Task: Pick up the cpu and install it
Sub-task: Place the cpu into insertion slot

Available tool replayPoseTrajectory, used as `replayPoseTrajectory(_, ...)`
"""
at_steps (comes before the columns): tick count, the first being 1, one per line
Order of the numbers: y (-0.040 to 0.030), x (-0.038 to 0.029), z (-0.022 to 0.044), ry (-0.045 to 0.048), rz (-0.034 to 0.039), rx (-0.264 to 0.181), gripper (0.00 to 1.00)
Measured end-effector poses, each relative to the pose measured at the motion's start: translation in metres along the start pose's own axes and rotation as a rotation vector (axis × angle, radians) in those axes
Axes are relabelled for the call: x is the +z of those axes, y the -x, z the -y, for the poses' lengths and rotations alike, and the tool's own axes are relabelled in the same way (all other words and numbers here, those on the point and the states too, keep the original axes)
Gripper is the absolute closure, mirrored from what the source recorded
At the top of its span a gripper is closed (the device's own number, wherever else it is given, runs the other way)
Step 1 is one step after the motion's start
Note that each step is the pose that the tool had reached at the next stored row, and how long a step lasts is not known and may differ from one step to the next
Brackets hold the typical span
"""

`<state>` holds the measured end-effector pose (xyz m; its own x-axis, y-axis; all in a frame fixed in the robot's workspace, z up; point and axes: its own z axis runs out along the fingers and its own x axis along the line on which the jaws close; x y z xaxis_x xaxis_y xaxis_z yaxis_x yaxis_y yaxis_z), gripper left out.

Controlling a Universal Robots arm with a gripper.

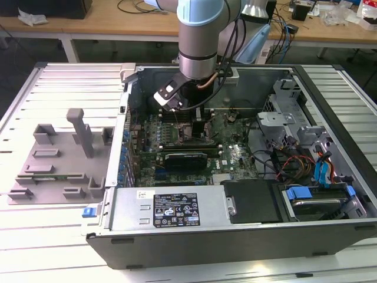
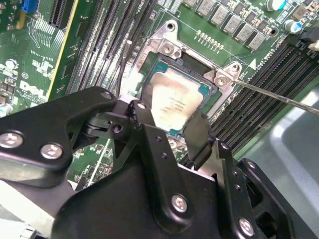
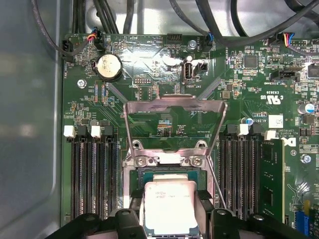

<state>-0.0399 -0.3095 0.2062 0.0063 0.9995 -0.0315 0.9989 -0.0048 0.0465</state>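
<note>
The cpu (image 3: pixel 168 209), a flat square chip with a shiny silver top, sits between my gripper's (image 3: pixel 169 198) two black fingers (image 3: pixel 136 198), directly over the open socket (image 3: pixel 167 172) on the green motherboard. In the second wrist view the cpu (image 2: pixel 174 97) lies low within the socket frame (image 2: pixel 168 50), and the gripper (image 2: pixel 168 122) holds it by two opposite edges. The socket's metal load plate (image 3: pixel 173 107) stands swung up and open. In the exterior view the gripper (image 1: pixel 191 118) reaches down into the open computer case (image 1: pixel 235 236). I cannot tell whether the chip is fully seated.
Memory slots (image 3: pixel 92 174) flank the socket on both sides. A thin socket lever rod (image 2: pixel 279 97) sticks out beside the frame. Cables (image 1: pixel 294 162) and drive bays fill the case's right in the exterior view. Grey fixture blocks (image 1: pixel 59 153) stand outside the case on the left.
</note>
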Motion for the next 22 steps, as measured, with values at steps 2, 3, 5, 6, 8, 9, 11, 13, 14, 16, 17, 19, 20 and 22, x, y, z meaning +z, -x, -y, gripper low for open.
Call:
replayPoseTrajectory(2, 0.0000, -0.0001, 0.0000, 0.0000, 0.0001, 0.000, 0.49)
replayPoseTrajectory(3, 0.0000, -0.0001, 0.0000, 0.0000, 0.0001, 0.000, 0.56)
replayPoseTrajectory(5, 0.0000, -0.0002, 0.0000, 0.0000, 0.0001, 0.000, 0.74)
replayPoseTrajectory(6, 0.0000, -0.0002, 0.0000, 0.0000, 0.0001, 0.000, 0.86)
replayPoseTrajectory(8, 0.0000, -0.0003, 0.0000, 0.0000, 0.0001, 0.000, 0.89)
replayPoseTrajectory(9, 0.0000, -0.0003, 0.0000, 0.0000, 0.0001, 0.000, 0.89)
replayPoseTrajectory(11, 0.0000, 0.0003, 0.0015, 0.0152, 0.0031, 0.000, 0.89)
replayPoseTrajectory(13, 0.0000, 0.0006, 0.0016, 0.0161, 0.0043, 0.000, 0.89)
replayPoseTrajectory(14, 0.0000, 0.0010, 0.0019, 0.0161, 0.0045, 0.000, 0.89)
replayPoseTrajectory(16, 0.0000, 0.0012, 0.0019, 0.0161, 0.0043, 0.000, 0.89)
replayPoseTrajectory(17, 0.0000, 0.0013, 0.0019, 0.0161, 0.0043, 0.000, 0.89)
replayPoseTrajectory(19, 0.0000, 0.0016, 0.0027, 0.0168, 0.0043, 0.000, 0.89)
replayPoseTrajectory(20, 0.0000, 0.0017, 0.0033, 0.0171, 0.0044, 0.000, 0.89)
replayPoseTrajectory(22, -0.0001, 0.0017, 0.0052, 0.0193, 0.0038, 0.000, 0.89)
